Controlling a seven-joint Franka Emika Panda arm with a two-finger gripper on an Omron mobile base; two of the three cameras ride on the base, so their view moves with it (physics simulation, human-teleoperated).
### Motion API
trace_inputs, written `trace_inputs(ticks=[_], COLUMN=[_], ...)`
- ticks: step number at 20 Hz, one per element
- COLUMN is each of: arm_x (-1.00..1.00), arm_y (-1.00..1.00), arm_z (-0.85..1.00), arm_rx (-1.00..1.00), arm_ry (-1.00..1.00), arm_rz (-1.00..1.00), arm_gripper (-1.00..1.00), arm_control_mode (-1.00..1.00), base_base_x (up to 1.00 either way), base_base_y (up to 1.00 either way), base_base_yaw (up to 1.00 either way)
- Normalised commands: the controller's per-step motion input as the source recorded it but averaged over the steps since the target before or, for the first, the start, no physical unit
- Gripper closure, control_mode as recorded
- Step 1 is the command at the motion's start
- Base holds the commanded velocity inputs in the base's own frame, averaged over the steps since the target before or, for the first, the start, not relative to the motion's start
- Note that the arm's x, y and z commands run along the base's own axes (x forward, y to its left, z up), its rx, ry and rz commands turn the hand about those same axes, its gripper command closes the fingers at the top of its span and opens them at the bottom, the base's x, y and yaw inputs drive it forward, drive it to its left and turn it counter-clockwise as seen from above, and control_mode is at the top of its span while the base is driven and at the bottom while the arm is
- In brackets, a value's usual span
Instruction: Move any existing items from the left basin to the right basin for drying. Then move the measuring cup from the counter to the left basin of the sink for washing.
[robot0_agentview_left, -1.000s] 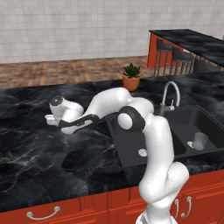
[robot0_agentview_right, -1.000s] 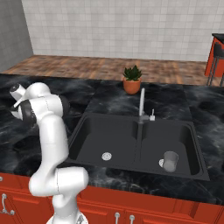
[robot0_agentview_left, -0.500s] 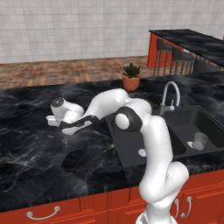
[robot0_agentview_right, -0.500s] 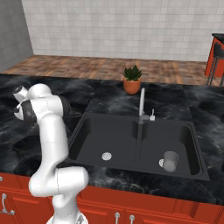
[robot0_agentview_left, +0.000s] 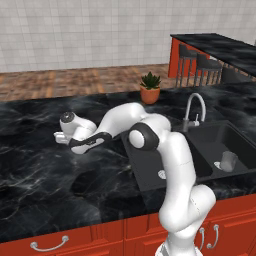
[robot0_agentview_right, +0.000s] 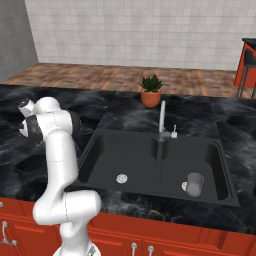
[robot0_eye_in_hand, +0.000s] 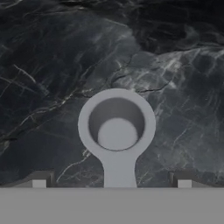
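The grey measuring cup (robot0_eye_in_hand: 116, 124) sits upright on the black marble counter (robot0_eye_in_hand: 52, 65), its handle pointing toward the hand. My gripper (robot0_eye_in_hand: 111, 180) hangs right above it, open, one dark fingertip (robot0_eye_in_hand: 39, 180) on each side of the handle and touching nothing. From the base the hand is low over the counter left of the sink (robot0_agentview_left: 61, 136), and the cup is hidden beneath it. In the right basin (robot0_agentview_right: 210, 160) a clear glass (robot0_agentview_right: 194, 184) stands upright. The left basin (robot0_agentview_right: 107, 155) holds just its drain.
A chrome faucet (robot0_agentview_right: 161, 120) rises behind the divider between the basins. A potted plant (robot0_agentview_left: 149, 88) stands at the back of the counter. Bar stools (robot0_agentview_left: 200, 62) and a raised counter are far right. Open marble counter (robot0_agentview_left: 35, 175) lies all around the hand.
The hand has eased down very slightly toward the cup. The jaws stay wide and nothing else has moved.
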Motion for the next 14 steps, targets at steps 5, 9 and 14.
trace_inputs(ticks=[5, 9, 14], arm_x=[0.11, 0.06, 0.00], arm_y=[0.04, 0.15, 0.06], arm_z=[-0.14, -0.07, 0.00], arm_rx=[0.02, 0.00, 0.01], arm_ry=[0.02, 0.06, 0.00], arm_rz=[0.00, 0.00, 0.00], arm_gripper=[-1.00, 1.00, 1.00], arm_control_mode=[-1.00, -1.00, -1.00], base_base_x=[0.00, 0.00, 0.00], base_base_y=[0.00, 0.00, 0.00], base_base_yaw=[0.00, 0.00, 0.00])
